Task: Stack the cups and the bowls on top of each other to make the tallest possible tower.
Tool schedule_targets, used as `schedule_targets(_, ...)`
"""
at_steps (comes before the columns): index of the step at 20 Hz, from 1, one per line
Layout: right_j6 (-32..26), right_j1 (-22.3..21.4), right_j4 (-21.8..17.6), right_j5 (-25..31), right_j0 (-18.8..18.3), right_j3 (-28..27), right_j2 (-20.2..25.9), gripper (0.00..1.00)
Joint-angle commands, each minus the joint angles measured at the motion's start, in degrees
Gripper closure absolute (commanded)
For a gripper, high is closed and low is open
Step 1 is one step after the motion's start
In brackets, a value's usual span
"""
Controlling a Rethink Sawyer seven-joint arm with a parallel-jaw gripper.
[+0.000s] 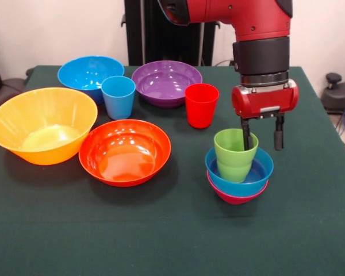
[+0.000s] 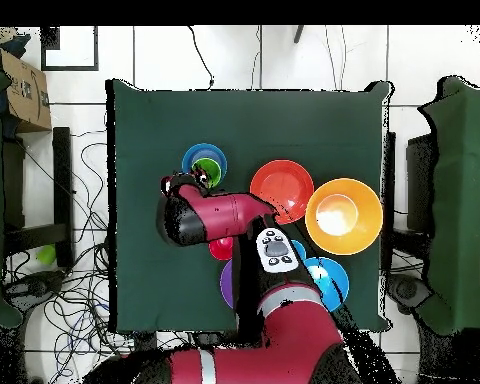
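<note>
Over at 4 o'clock on the counter point(image 1: 161, 241), the green cup point(image 1: 234, 155) sits in the small blue bowl point(image 1: 259, 172), magenta bowl point(image 1: 236, 198) mostly hidden underneath. Gripper point(image 1: 263, 137) fingers spread, straddling the cup's rim. Overhead, the arm covers only part of it.

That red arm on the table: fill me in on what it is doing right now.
The arm's gripper hangs open at the green cup, one of its jaws inside the rim and the other outside. The cup stands in a small blue bowl, which is nested in a small magenta bowl. The yellow bowl, orange-red bowl, big blue bowl, purple bowl, light blue cup and red cup stand apart, unstacked.
</note>
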Motion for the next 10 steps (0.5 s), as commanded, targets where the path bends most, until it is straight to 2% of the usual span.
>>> schedule_targets(1,3.9,1.7,-1.8,5.3,-0.3,1.2,4.2,0.0)
schedule_targets(10,3.5,1.2,-2.1,5.5,-1.3,1.7,5.3,0.0)
